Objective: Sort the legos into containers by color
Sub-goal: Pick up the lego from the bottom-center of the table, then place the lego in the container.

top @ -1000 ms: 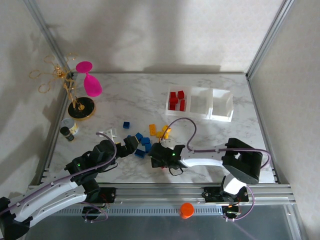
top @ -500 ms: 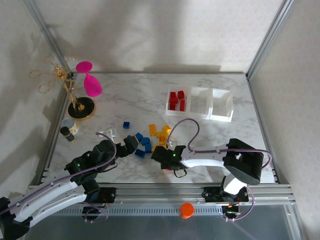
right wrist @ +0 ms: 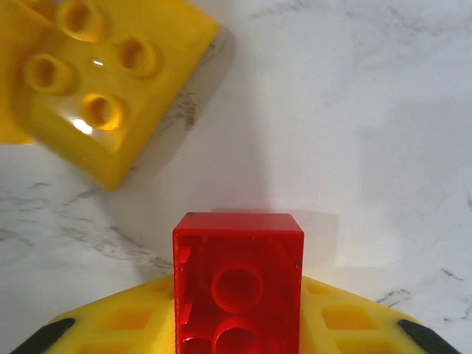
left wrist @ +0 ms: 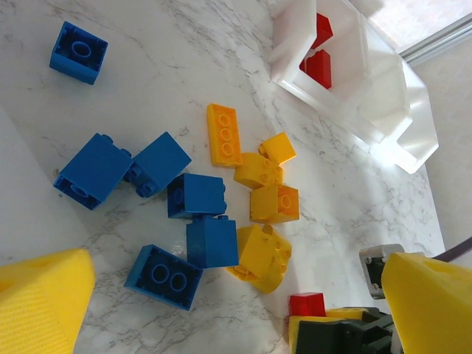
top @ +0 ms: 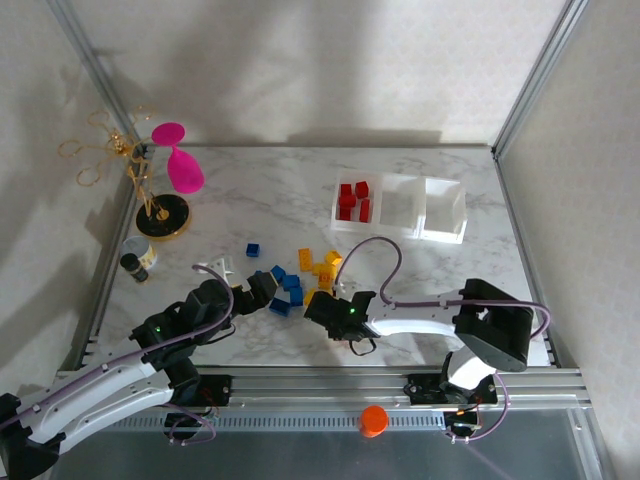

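My right gripper [right wrist: 237, 324] is shut on a red lego [right wrist: 237, 265], down at the marble table top. The same gripper [top: 320, 303] sits just below the yellow legos [top: 322, 264], and one yellow brick [right wrist: 103, 81] lies close by, up and to the left. Blue legos [top: 285, 288] cluster to the left, with one more blue brick [top: 253, 250] apart. My left gripper [top: 262, 288] hovers open beside the blue cluster [left wrist: 195, 195], its yellow pads [left wrist: 44, 302] wide apart. The containers [top: 421, 208] stand at the back right, and the left bin holds several red legos [top: 352, 200].
A pink balloon-shaped ornament [top: 178, 160] and a gold wire stand on a black base [top: 162, 215] are at the back left. A small black-capped jar [top: 138, 262] stands near the left rail. Metal frame posts border both sides.
The right gripper's jaws have gone from open to shut on the red lego and shifted slightly right. The left arm has not moved.
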### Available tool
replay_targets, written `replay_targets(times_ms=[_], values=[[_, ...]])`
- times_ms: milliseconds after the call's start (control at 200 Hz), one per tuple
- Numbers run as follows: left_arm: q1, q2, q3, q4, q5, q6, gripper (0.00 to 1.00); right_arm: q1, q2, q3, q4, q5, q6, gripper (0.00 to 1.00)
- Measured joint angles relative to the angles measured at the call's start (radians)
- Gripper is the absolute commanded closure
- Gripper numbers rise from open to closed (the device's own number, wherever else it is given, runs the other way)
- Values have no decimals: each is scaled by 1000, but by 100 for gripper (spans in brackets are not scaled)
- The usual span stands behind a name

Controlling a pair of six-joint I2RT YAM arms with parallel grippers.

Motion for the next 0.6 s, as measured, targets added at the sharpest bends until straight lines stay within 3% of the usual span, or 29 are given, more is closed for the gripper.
replay_targets(times_ms=[235, 466, 601], values=[[0, 43, 2, 36, 6, 2, 0, -91, -103, 8, 2, 10, -67, 70], [0, 150, 29, 134, 6, 9, 0, -337, -115, 152, 31, 58, -252, 70], [3, 230, 74, 187, 6, 22, 0, -478, -21, 281, 106, 64, -365, 70]])
